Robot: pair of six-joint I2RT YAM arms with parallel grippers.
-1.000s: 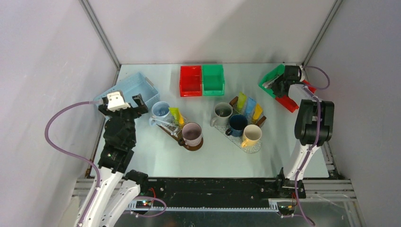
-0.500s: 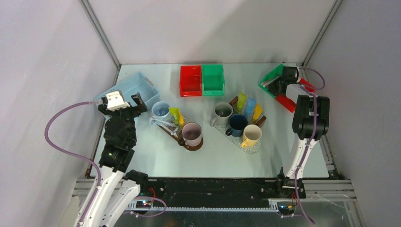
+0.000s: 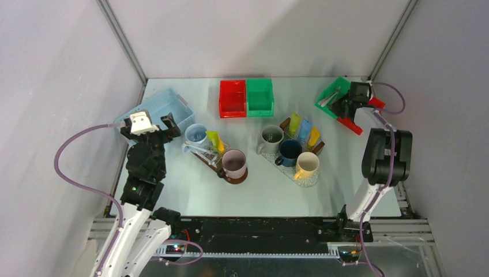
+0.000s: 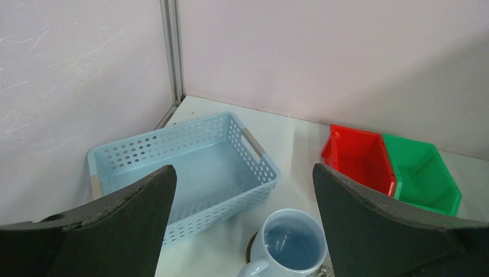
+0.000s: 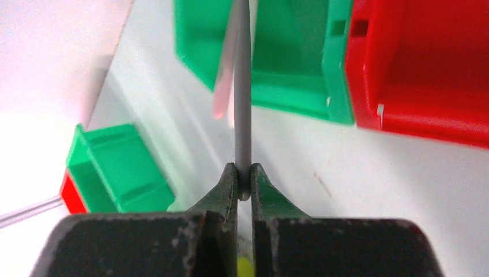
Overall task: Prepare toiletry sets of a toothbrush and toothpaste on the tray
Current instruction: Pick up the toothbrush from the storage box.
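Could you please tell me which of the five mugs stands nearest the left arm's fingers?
The light blue mug, leftmost of the five, just right of the left arm's fingers and beside the blue basket; the other four stand farther right.

Your left gripper [image 4: 243, 172] has its two dark fingers [image 4: 115, 225] spread wide at the bottom of the view. Beyond them you see a light blue perforated basket [image 4: 219, 202] lying on the pale table [image 4: 288, 130], near the corner where a metal post [image 4: 172, 52] runs up the wall. Just beside the basket's near corner stands a light blue mug [image 4: 291, 248]. On the right, a red bin [image 4: 357, 158] and a green bin [image 4: 424, 173] sit side by side, touching.
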